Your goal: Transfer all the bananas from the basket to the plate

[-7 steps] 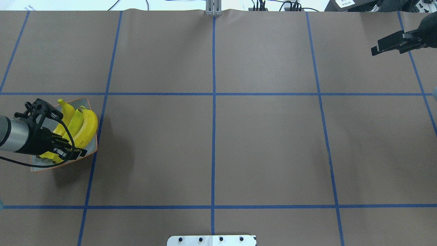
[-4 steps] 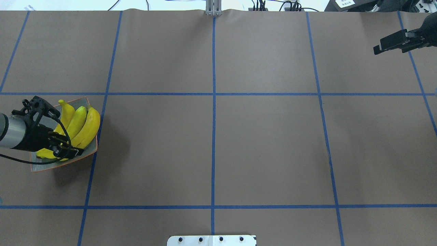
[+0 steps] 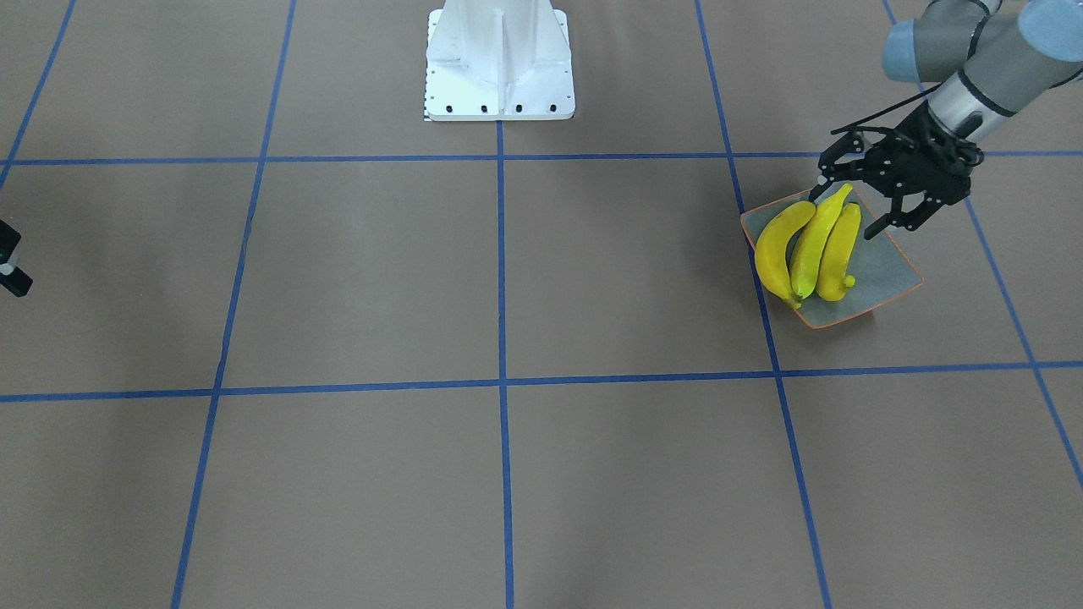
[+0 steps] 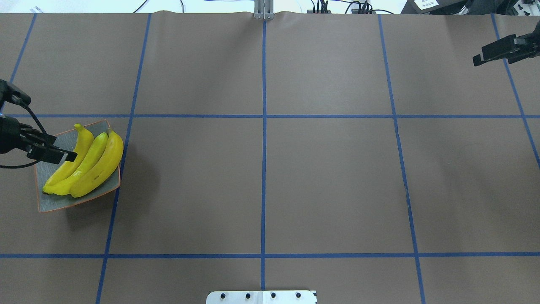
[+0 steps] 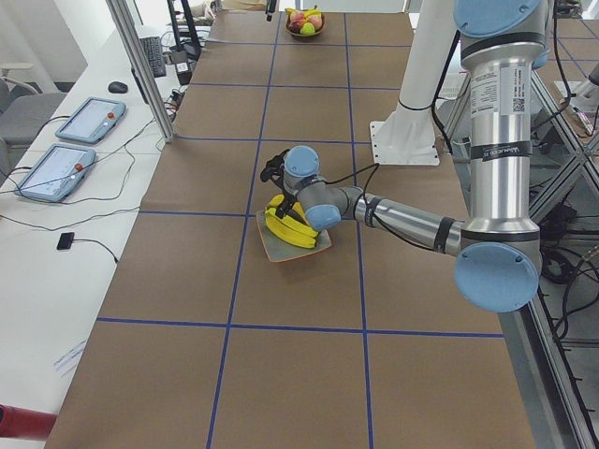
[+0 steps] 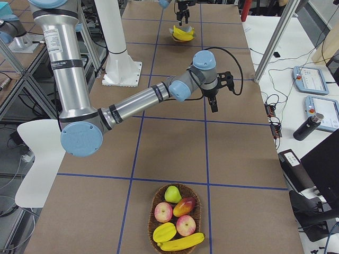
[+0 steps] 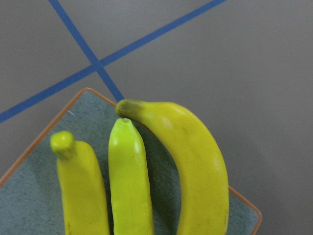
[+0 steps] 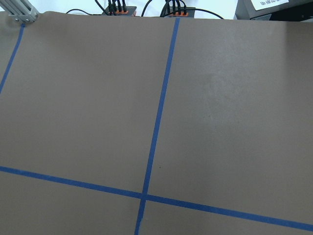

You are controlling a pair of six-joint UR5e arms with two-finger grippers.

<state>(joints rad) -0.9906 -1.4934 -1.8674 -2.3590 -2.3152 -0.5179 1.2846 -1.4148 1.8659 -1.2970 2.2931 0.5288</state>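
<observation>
Three bananas lie side by side on the plate, at the left edge of the table in the overhead view. They nest along their curves, stems toward the far side, and the outer one hangs a little over the right rim of the plate. I think they are packed like this because the plate is barely longer than one banana, so the only way to fit several is to lay them parallel.

The left hand hangs just above the near-to-robot corner of the plate. Its fingers are spread apart and carry nothing, so it has released. In the front-facing view one finger stands close beside the stem end of the bananas, but I cannot say whether it touches. The wrist camera looks straight down on the three stems, which suggests the hand is above the fruit, not among it.

The right hand is at the far right of the table, well apart from the plate. Its jaws look open and empty.

One more banana lies in the basket at the right end of the table, together with other fruit, so in my judgement the task is not yet complete.
</observation>
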